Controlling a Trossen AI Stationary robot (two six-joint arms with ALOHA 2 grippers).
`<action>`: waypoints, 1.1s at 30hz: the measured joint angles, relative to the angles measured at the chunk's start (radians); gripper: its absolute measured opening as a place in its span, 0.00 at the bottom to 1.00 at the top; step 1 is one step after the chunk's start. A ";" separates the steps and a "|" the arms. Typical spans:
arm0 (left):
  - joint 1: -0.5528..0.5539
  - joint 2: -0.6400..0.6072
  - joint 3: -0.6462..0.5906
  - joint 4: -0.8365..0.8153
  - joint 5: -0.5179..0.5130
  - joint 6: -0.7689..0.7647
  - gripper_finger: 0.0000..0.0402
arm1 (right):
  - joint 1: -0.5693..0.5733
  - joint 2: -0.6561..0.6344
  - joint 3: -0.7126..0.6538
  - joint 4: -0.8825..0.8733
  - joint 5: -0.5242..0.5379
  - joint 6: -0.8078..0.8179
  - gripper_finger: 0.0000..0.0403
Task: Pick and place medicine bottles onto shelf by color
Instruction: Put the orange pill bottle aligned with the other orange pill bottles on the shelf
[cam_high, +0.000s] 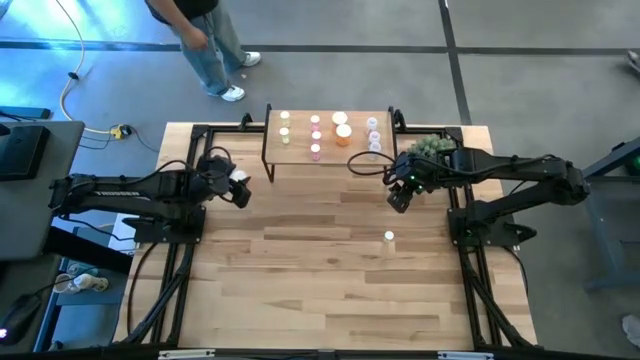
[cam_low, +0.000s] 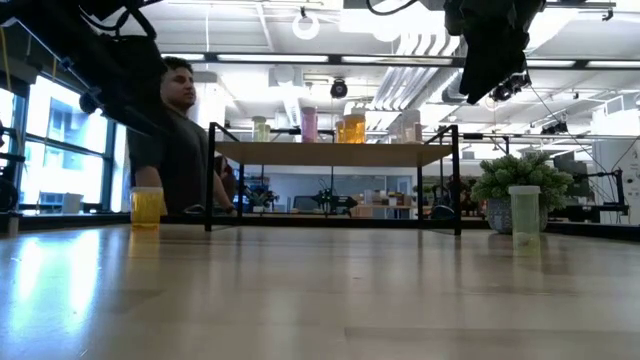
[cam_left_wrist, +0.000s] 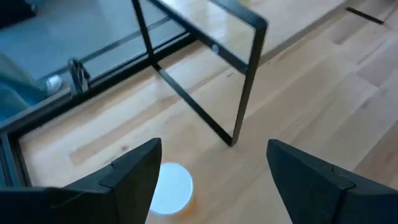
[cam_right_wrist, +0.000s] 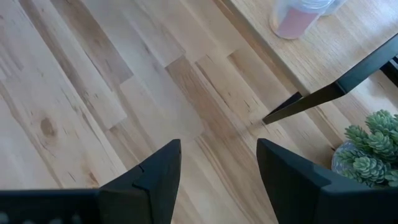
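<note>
The shelf stands at the table's far edge and already carries most of the medicine bottles in colour groups, yellowish at the left end, pink next, orange past the middle, pale ones toward the right; two bottles are not on it. One, yellowish-orange with a white cap, stands upright on the table beside the shelf's left legs; our left gripper hangs right over it, fingers spread wide and gripping nothing, the bottle just beside one finger rather than centred between them; its long axis is vertical, so we judge a straight descent after a small sideways shift would seat it. The other, a pale bottle, stands upright on open table, well apart from the shelf; our right gripper is the nearer arm to it, hovering between it and the shelf's right end, fingers parted and empty.

The left wrist view shows the cap's offset from the fingers; the high view also shows that cap beside the fingers. The low view shows both stray bottles as upright, which the overhead picture cannot confirm; a person stands behind the table.
</note>
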 joint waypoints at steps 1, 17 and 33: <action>0.000 0.000 0.000 -0.009 0.001 -0.026 0.70 | 0.000 0.000 0.000 0.000 0.000 0.000 0.50; 0.000 0.159 0.000 -0.109 -0.075 -0.429 0.70 | 0.000 0.000 0.000 0.001 -0.001 -0.002 0.50; 0.001 0.371 0.000 -0.090 -0.138 -0.636 0.70 | 0.000 0.000 0.000 0.001 -0.001 -0.002 0.50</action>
